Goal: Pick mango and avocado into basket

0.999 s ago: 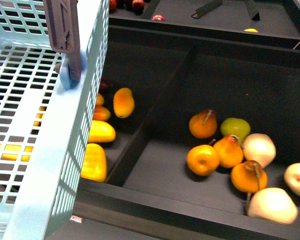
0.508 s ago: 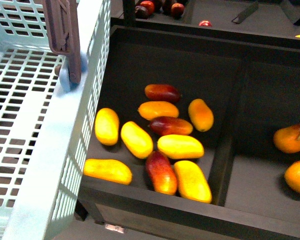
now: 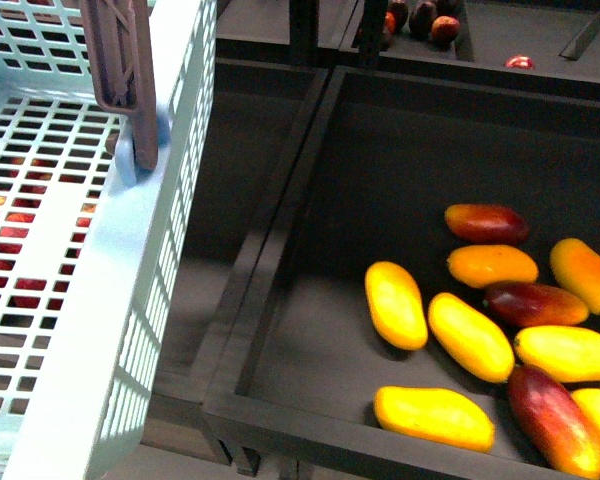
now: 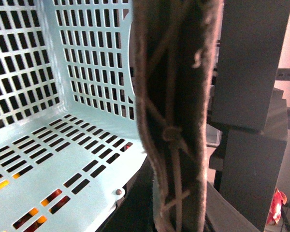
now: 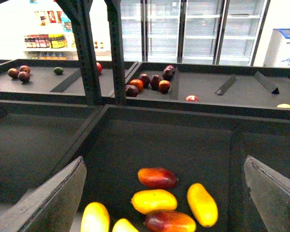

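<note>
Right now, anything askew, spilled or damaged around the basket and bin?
Nothing stands out. The mangoes lie loose inside their bin, none spilled. The basket looks intact and what shows of it holds no fruit; ties bind its handle.

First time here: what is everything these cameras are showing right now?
basket: one, mint-blue, slotted, near left in front view
basket handle: one, brown-grey, close up in left wrist view
mangoes: ten, yellow to dark red, in the bin at right
bins: several, dark grey, side by side
small round fruit: several, dark red, rear shelf
fridges: glass-doored, far background
right gripper: one, grey, open, facing the mangoes
</note>
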